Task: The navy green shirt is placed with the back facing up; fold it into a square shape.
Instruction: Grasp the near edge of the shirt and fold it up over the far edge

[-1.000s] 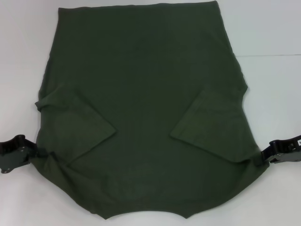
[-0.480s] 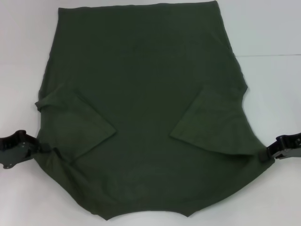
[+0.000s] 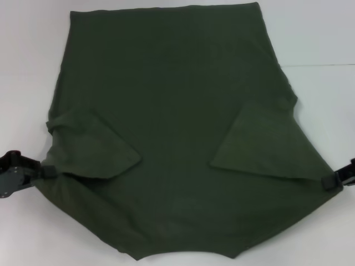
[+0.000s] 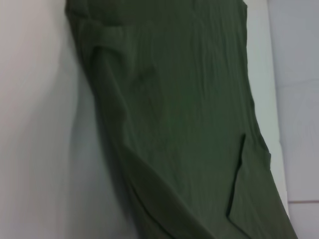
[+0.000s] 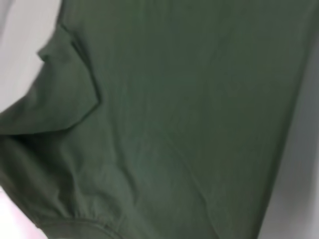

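The navy green shirt [image 3: 177,111] lies spread on the white table, plain side up, its hem at the far edge. Both sleeves are folded inward over the body, the left sleeve [image 3: 94,147] and the right sleeve [image 3: 260,147]. My left gripper [image 3: 45,172] is shut on the shirt's near left corner at the cloth's edge. On the opposite side my right gripper [image 3: 331,180] pinches the near right corner. The cloth is drawn taut between them. The left wrist view shows the shirt [image 4: 189,99] lengthwise, and the right wrist view is filled by the shirt [image 5: 189,99]; neither shows fingers.
The white table [image 3: 321,33] surrounds the shirt, with a thin seam line [image 3: 321,65] on its right side. The shirt's near collar edge runs close to the table's front.
Both grippers have risen, lifting the near corners. The shirt's near part is wider and flatter, and the folded sleeves have shifted slightly to the right.
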